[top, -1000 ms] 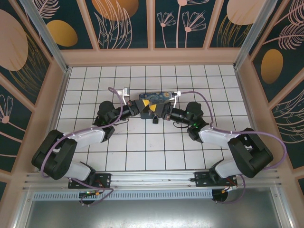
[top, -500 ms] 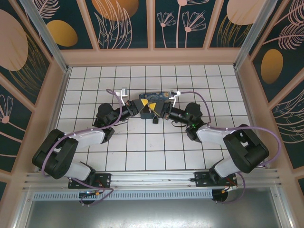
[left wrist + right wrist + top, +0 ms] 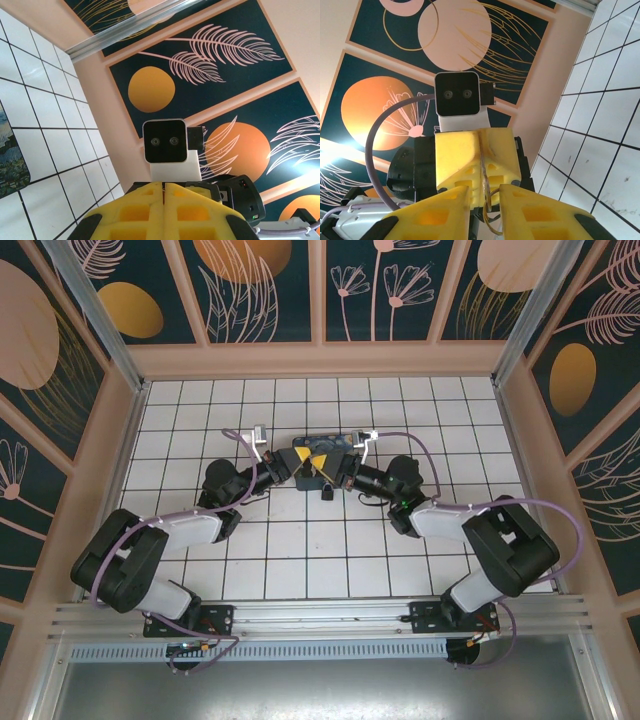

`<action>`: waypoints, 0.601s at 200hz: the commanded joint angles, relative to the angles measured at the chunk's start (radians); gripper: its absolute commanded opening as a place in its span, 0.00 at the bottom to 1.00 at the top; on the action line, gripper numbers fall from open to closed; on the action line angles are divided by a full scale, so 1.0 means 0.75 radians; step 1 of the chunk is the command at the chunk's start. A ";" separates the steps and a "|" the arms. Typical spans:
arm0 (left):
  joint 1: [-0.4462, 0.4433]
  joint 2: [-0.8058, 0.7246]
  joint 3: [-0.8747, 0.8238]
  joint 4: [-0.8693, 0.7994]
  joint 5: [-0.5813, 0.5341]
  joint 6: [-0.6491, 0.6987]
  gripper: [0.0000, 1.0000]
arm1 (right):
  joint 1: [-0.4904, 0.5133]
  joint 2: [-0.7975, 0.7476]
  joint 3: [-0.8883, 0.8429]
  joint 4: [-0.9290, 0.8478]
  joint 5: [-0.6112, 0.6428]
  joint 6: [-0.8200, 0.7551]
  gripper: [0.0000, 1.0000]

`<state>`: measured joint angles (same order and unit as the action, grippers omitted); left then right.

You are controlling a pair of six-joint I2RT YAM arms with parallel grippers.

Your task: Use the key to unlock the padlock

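White tiled floor [image 3: 200,540]. Both arms reach in from the near edge and meet at mid-floor.

Blue painted box [image 3: 342,444] lies flat beneath the meeting point.

Left gripper [image 3: 303,457] has its yellow fingers pressed together with no gap. Right gripper [image 3: 485,192] faces it tip to tip, fingers a narrow slot apart.

Padlock [image 3: 327,493]: small dark body on a tile just nearer than the two grippers, touched by neither.

Key [image 3: 483,167]: a thin brownish strip, seemingly pinched in the left gripper's seam. It hangs into the right gripper's slot, with a wire loop at its lower end.
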<state>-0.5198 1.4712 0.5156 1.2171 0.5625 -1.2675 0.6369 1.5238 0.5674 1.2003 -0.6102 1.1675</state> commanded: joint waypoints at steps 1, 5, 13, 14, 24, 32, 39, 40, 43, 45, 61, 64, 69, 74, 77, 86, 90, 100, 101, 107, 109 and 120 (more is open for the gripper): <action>-0.006 0.012 -0.006 0.069 0.034 -0.022 0.00 | 0.018 0.017 0.049 0.107 0.017 0.020 0.21; -0.006 0.012 -0.006 0.069 0.035 -0.021 0.00 | 0.018 0.018 0.049 0.107 0.018 0.023 0.21; -0.006 0.012 -0.004 0.070 0.037 -0.023 0.00 | 0.018 0.022 0.051 0.107 0.020 0.024 0.19; -0.006 0.012 -0.004 0.070 0.036 -0.024 0.00 | 0.017 0.022 0.051 0.108 0.020 0.025 0.19; -0.006 0.015 -0.006 0.071 0.040 -0.024 0.00 | 0.019 0.027 0.053 0.116 0.015 0.022 0.19; -0.006 0.017 -0.004 0.071 0.038 -0.024 0.00 | 0.019 0.029 0.055 0.121 0.012 0.024 0.18; -0.006 0.019 -0.006 0.075 0.037 -0.025 0.00 | 0.020 0.031 0.055 0.128 0.012 0.024 0.18; -0.006 0.019 -0.006 0.075 0.037 -0.027 0.00 | 0.019 0.032 0.054 0.132 0.012 0.024 0.18; -0.006 0.019 -0.006 0.077 0.039 -0.026 0.00 | 0.019 0.031 0.053 0.135 0.012 0.025 0.18; -0.006 0.020 -0.006 0.077 0.037 -0.028 0.00 | 0.019 0.033 0.053 0.137 0.013 0.026 0.18; -0.010 0.023 -0.013 0.092 0.033 -0.037 0.00 | 0.019 0.039 0.057 0.146 0.014 0.030 0.16; -0.011 0.025 -0.014 0.093 0.033 -0.037 0.00 | 0.020 0.040 0.057 0.149 0.014 0.030 0.15; -0.012 0.026 -0.013 0.093 0.031 -0.040 0.00 | 0.019 0.041 0.057 0.154 0.014 0.032 0.14; -0.013 0.028 -0.012 0.095 0.030 -0.040 0.00 | 0.021 0.043 0.054 0.159 0.014 0.032 0.13; -0.014 0.029 -0.012 0.097 0.030 -0.040 0.00 | 0.022 0.044 0.055 0.161 0.016 0.034 0.12; -0.019 0.033 -0.014 0.099 0.028 -0.042 0.00 | 0.023 0.045 0.053 0.173 0.016 0.035 0.09; -0.021 0.034 -0.014 0.101 0.027 -0.042 0.00 | 0.024 0.045 0.053 0.180 0.015 0.035 0.08; -0.025 0.037 -0.015 0.101 0.025 -0.041 0.00 | 0.026 0.045 0.051 0.183 0.014 0.033 0.05; -0.025 0.037 -0.016 0.101 0.023 -0.041 0.00 | 0.026 0.045 0.050 0.183 0.014 0.032 0.05; -0.024 0.039 -0.018 0.101 0.021 -0.041 0.00 | 0.026 0.042 0.050 0.183 0.014 0.029 0.03; -0.024 0.039 -0.019 0.101 0.019 -0.042 0.00 | 0.026 0.042 0.049 0.183 0.014 0.029 0.02; -0.023 0.039 -0.023 0.100 0.012 -0.041 0.00 | 0.027 0.035 0.042 0.172 0.013 0.021 0.00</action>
<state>-0.5182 1.4857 0.5148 1.2560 0.5468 -1.2881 0.6380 1.5517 0.5716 1.2526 -0.6060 1.1934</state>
